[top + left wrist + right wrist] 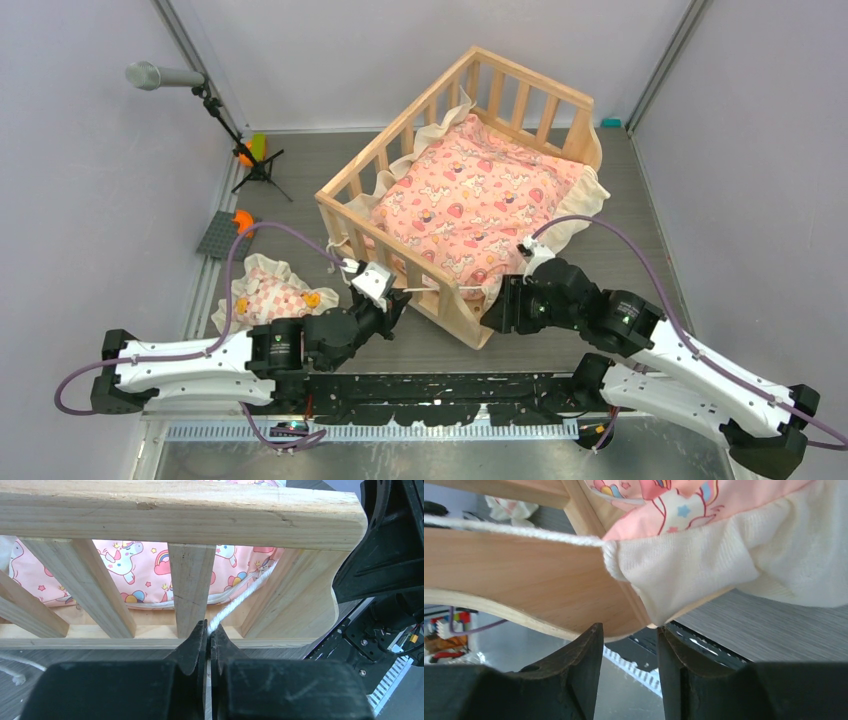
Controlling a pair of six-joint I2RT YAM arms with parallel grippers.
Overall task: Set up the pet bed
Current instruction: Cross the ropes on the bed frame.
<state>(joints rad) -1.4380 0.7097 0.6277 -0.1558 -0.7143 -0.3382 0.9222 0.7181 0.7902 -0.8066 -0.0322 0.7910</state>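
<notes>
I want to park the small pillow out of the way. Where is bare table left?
Bare table lies right of the pet bed, up to the right wall. Another patch sits between the bed's left rail and the microphone stand. The near side is crowded: pillow, left gripper, right gripper.

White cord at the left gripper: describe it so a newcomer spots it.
Find the wooden pet bed holding the pink cushion. At its near railing, the white cord runs taut from the cushion's corner between slats into the shut left gripper. Unlike the slats, it is thin, twisted, slanted.
</notes>
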